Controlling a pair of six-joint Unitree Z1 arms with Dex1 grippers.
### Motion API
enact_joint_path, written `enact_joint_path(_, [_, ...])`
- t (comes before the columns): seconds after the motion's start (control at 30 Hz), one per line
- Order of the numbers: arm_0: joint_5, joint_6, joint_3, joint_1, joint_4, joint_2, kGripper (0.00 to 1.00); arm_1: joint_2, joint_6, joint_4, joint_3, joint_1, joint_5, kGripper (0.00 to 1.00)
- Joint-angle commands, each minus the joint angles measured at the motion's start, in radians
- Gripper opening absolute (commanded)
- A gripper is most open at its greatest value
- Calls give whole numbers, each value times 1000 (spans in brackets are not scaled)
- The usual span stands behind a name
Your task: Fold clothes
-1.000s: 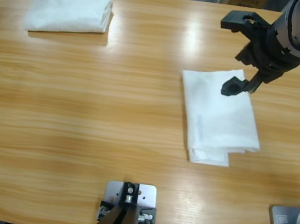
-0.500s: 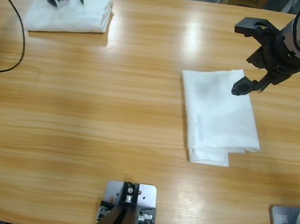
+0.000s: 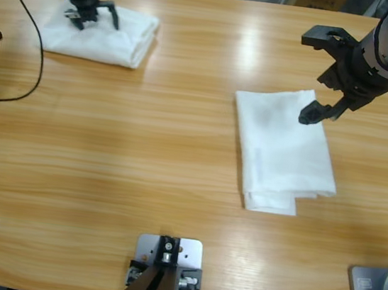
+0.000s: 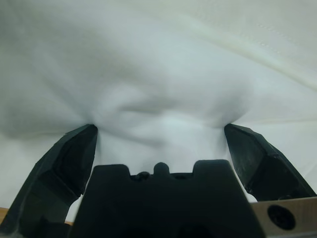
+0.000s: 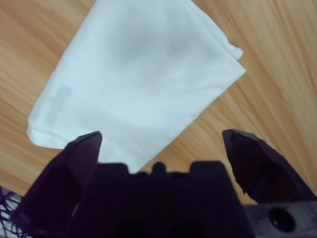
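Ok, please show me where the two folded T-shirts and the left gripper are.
far T-shirt (image 3: 125,44), high view, its right part.
near T-shirt (image 3: 282,156), high view, its middle.
left gripper (image 3: 95,16), high view, between its jaw tips.

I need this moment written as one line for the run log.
left gripper: open, pressing on folded shirt at far left | right gripper: open, above folded shirt at right | table: wooden
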Motion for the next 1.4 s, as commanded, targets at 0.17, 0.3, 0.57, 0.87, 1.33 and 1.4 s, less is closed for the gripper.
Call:
enact_joint_path(0.17, [30, 116, 687, -270, -285, -278, 987, -52, 13, -1, 76, -13, -49, 1000])
enact_joint_path(0.3, [-9, 197, 1148, -341, -589, -472, 974, -64, 13, 1, 82, -10, -49, 1000])
enact_joint_path(0.57, [12, 590, 1582, -485, -768, -681, 944, -66, 13, -6, 76, -1, -51, 1000])
enact_joint_path(0.87, [-20, 1006, 1593, -533, -865, -725, 959, -81, 15, -5, 94, -1, -50, 1000])
enact_joint_path(1.33, [-69, 1042, 1525, -524, -860, -738, 948, -75, 32, -5, 67, -1, -30, 1000])
enact_joint_path(1.4, [-94, 1002, 1503, -524, -861, -708, 945, -82, 32, -6, 75, -1, -29, 1000])
